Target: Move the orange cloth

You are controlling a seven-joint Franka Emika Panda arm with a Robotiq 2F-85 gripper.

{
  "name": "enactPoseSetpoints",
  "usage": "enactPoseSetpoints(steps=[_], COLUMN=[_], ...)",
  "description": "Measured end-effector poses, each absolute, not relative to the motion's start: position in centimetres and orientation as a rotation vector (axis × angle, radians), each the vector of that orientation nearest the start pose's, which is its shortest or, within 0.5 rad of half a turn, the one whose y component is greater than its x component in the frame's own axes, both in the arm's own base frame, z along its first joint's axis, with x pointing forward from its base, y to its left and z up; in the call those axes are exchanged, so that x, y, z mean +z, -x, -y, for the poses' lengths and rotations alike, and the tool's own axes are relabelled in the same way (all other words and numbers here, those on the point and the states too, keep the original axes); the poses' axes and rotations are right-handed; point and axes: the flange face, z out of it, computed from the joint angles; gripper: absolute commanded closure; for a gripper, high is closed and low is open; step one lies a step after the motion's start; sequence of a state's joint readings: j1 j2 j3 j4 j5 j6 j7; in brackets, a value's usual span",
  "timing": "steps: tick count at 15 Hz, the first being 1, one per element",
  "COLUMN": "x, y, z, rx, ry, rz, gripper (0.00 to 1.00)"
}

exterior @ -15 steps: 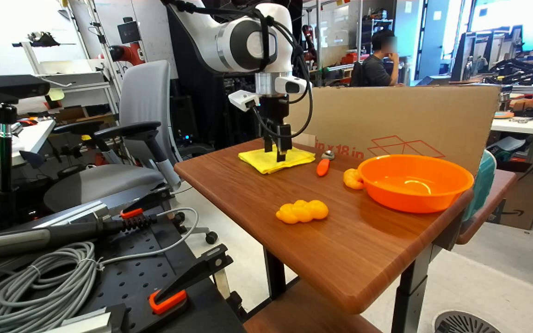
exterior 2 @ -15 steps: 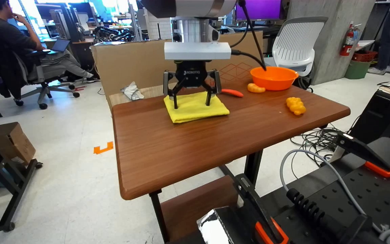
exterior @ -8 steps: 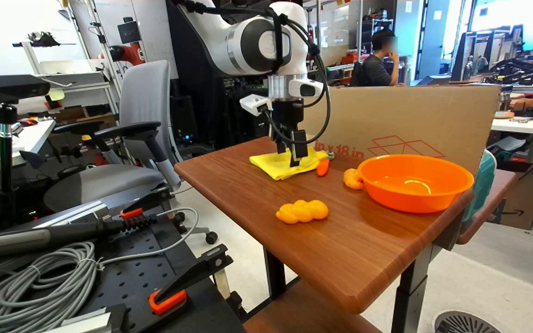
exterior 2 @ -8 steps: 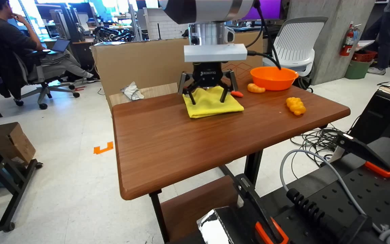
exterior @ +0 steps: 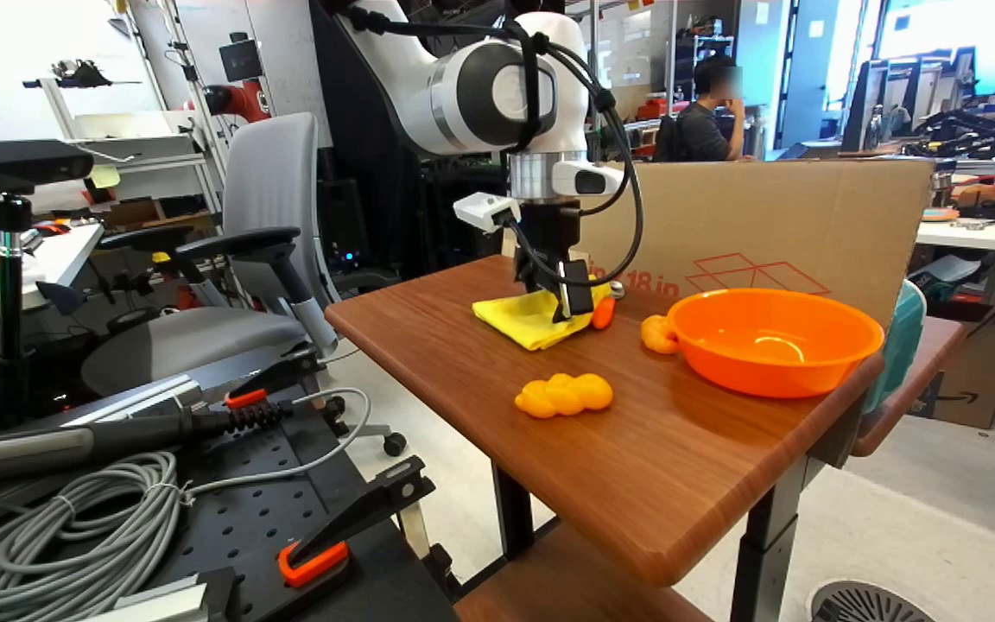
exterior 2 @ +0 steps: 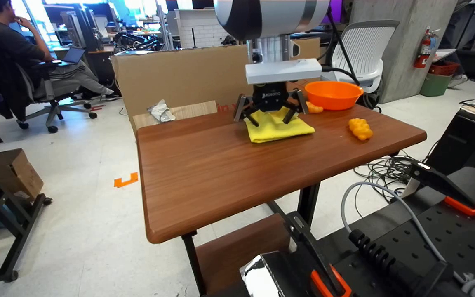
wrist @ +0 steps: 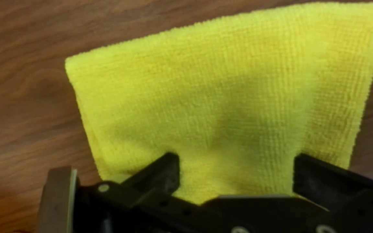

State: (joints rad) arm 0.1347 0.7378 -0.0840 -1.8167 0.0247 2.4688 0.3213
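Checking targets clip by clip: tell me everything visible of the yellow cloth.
The yellow cloth is plain, looks soft and finely ribbed, and is folded in layers with a rounded edge. It lies on the brown table, humped up between the spread fingers of the open gripper, whose tips appear to touch it. In an exterior view it lies beside the orange-handled tool; whether they touch, I cannot tell.

On table (exterior: 636, 484): cloth (exterior: 522, 323), beneath gripper (exterior 2: 271, 123) in both exterior views. In an exterior view: tool (exterior: 603, 313) just right of cloth, toy piece (exterior: 565, 396) before, another toy piece (exterior: 659, 334) between tool and bowl (exterior: 765, 367), cardboard panel (exterior: 808, 216) behind.
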Motion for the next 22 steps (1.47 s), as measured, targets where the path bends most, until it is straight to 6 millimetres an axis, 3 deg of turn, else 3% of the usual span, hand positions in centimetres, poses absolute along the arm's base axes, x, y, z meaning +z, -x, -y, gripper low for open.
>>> enactPoseSetpoints(steps=[7,17,20,22], x=[12.4,12.5,12.7,13.0], y=[-61.6,-58.5,-58.0,-57.9], z=[-1.5,6.7,7.9,7.7], rx=[0.069,0.100,0.105,0.100], ry=[3.170,3.139,3.132,3.130], rz=[-0.384,-0.361,-0.358,-0.348], gripper=[0.00,0.00,0.00,0.00])
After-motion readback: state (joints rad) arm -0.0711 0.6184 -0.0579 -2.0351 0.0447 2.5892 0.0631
